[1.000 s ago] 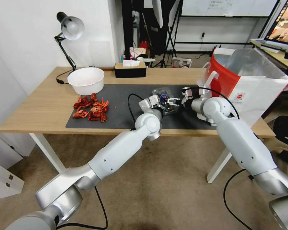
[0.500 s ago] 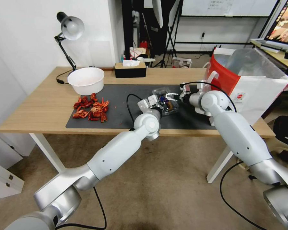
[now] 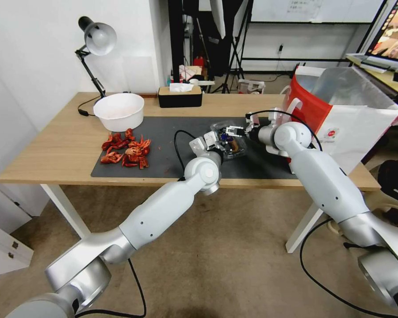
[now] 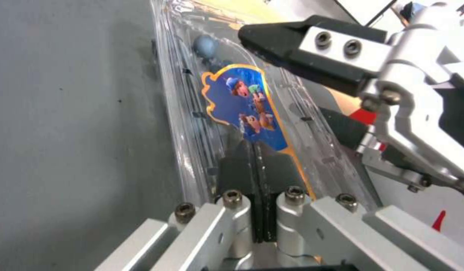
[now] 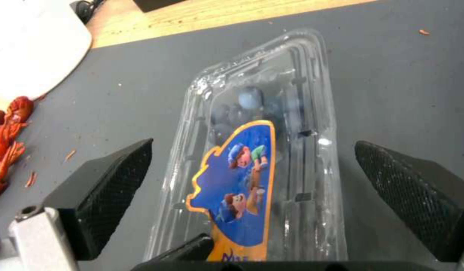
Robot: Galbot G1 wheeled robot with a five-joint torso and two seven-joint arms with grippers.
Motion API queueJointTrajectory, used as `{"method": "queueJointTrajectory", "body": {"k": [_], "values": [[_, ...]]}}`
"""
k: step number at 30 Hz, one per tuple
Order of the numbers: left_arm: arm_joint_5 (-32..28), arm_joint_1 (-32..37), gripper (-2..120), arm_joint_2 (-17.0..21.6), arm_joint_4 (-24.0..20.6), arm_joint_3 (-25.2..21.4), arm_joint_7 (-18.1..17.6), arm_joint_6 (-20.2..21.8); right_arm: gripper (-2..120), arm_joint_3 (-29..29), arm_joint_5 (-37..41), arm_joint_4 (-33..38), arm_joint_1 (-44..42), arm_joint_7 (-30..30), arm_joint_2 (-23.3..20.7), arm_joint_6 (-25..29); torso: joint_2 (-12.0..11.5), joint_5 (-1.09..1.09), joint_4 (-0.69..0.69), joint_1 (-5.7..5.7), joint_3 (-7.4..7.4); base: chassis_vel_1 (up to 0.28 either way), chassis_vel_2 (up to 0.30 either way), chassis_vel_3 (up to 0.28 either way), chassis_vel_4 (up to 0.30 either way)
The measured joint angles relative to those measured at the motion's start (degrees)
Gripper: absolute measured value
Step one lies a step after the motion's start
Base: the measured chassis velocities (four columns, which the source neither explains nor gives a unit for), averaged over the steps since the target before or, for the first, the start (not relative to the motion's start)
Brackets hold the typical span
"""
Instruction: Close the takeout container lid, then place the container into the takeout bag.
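A dark grey mat covers the middle of the wooden table. On the mat's left end lies a heap of red crayfish. A white round bowl stands just behind the heap, at the mat's far left corner. Behind the bowl is a black desk lamp. A black tissue box with a wooden top sits just beyond the mat's far edge.

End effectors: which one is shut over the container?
The left end effector: its pads press together over the middle of the container lid. The right end effector straddles it, open.
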Motion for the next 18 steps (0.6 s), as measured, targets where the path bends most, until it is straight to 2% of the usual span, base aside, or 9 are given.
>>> {"method": "queueJointTrajectory", "body": {"k": [18], "values": [[0.0, 0.1, 0, 0.02, -0.15, 0.03, 0.08, -0.15, 100, -0.57, -0.12, -0.99, -0.21, -0.95, 0.45, -0.01, 0.0, 0.0, 0.0, 0.0, 0.0, 0.0, 0.0, 0.0, 0.0]]}}
